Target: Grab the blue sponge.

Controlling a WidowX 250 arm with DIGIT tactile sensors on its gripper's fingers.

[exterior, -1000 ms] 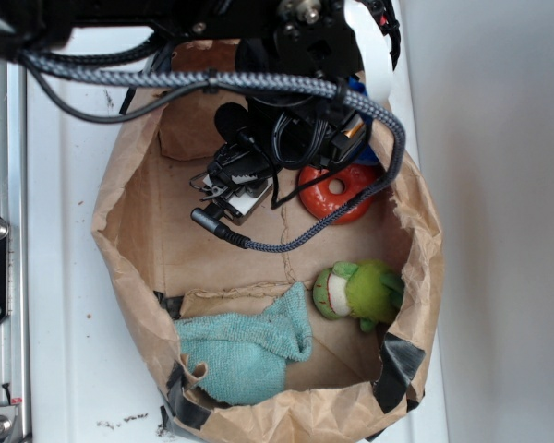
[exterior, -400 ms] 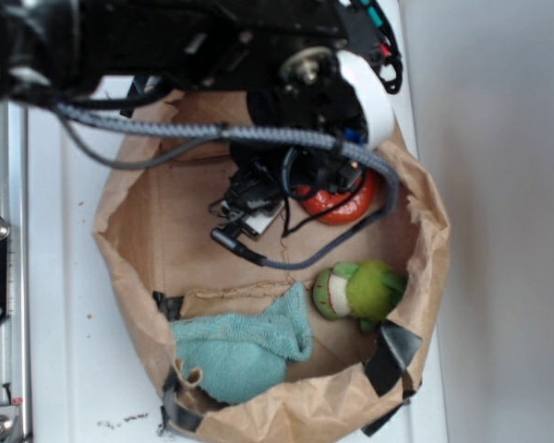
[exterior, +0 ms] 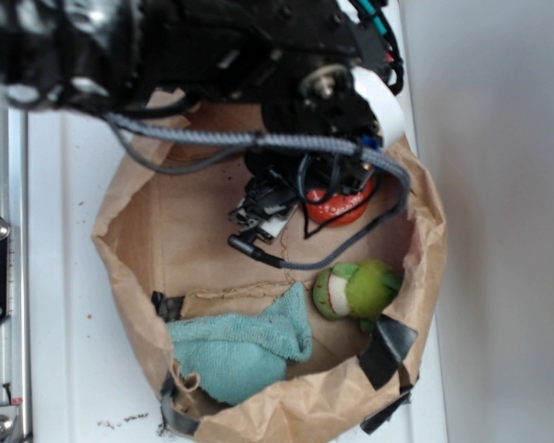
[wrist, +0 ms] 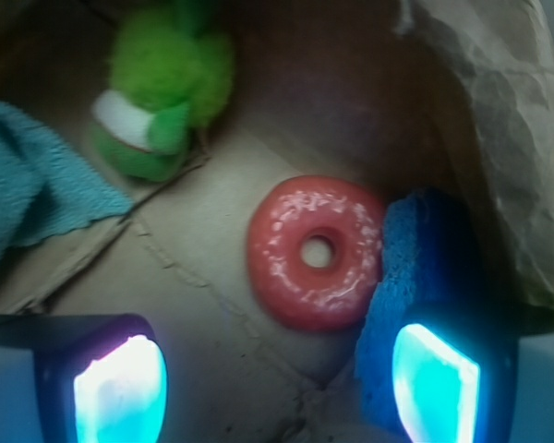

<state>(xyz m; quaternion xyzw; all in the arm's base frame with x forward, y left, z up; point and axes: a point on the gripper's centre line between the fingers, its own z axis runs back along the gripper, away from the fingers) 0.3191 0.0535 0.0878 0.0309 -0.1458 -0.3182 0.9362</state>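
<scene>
In the wrist view the blue sponge (wrist: pixel 427 268) stands on edge at the right, leaning between the red ring (wrist: pixel 316 251) and the paper bag's wall (wrist: pixel 499 120). My gripper (wrist: pixel 277 383) is open and wide. Its right finger (wrist: pixel 436 380) overlaps the sponge's lower part, and its left finger (wrist: pixel 120 392) hangs over bare bag floor. Nothing is held between them. In the exterior view the arm covers the sponge and the fingers, and only the lower half of the red ring (exterior: pixel 337 209) shows.
Everything lies inside a brown paper bag (exterior: pixel 120 263) with rolled, taped edges. A green plush toy (exterior: pixel 360 288) sits at the near right, also seen as the green plush (wrist: pixel 166 88). A teal terry cloth (exterior: pixel 240 346) lies at the bag's near side. A braided cable (exterior: pixel 258 140) loops under the arm.
The arm has moved further over the bag and to the right, now covering more of the red ring. The bag's right rim has shifted slightly.
</scene>
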